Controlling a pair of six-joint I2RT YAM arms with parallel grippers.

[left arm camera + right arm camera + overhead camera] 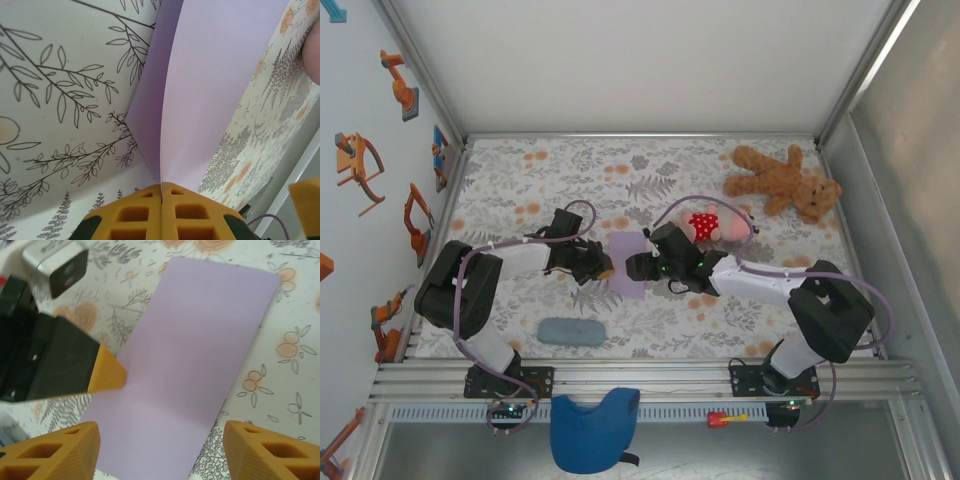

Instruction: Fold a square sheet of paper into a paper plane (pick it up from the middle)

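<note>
Floral tablecloth [520, 180] carries the lavender sheet of paper [628, 272] near its centre, folded to an oblong. Both arms reach inward and meet over it: the left gripper [161, 187] is clenched on the sheet's edge, and the right gripper [160, 440] hangs above it with its jaws spread wide

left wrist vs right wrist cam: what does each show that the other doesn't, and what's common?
Left wrist: the left gripper shut on an edge of the purple paper, which rises from the pinch as a curved fold.
Right wrist: the right gripper open, its fingers either side of the paper's near end. From here the paper looks like a flat oblong, with the left gripper's yellow tip at its edge.
Both: the paper and the flowered tablecloth.
</note>
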